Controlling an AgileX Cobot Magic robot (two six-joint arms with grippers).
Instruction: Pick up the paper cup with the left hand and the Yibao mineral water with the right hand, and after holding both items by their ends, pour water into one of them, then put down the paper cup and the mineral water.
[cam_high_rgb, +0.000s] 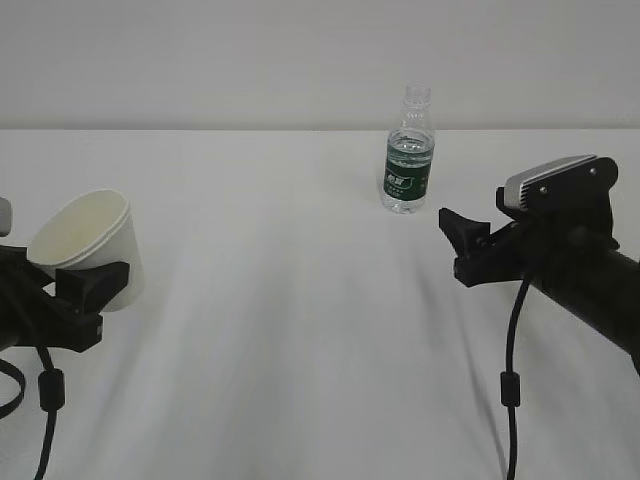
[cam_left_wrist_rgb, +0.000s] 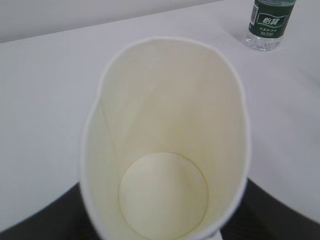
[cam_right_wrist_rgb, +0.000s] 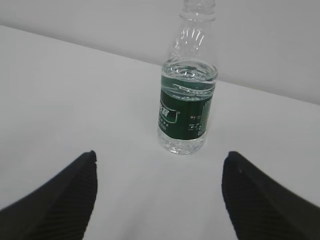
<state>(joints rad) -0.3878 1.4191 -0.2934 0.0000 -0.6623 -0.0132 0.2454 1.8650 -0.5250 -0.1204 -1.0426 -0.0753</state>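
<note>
I see a plain white table (cam_high_rgb: 300, 300) meeting a pale grey wall (cam_high_rgb: 200, 60); the left hand (cam_high_rgb: 85, 295) clasps the tilted paper cup (cam_high_rgb: 90, 245), and the right hand (cam_high_rgb: 465, 245) gapes empty before the Yibao mineral water (cam_high_rgb: 409, 150).

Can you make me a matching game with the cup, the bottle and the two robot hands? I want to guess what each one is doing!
Things:
1. paper cup
2. Yibao mineral water
3. left hand
4. right hand

What it is doing:
A. standing upright on the table, with no cap
B. fingers spread wide, holding nothing, pointing at the bottle
C. tilted, empty inside
D. fingers on either side of the cup

Pairs: 1-C, 2-A, 3-D, 4-B
</note>
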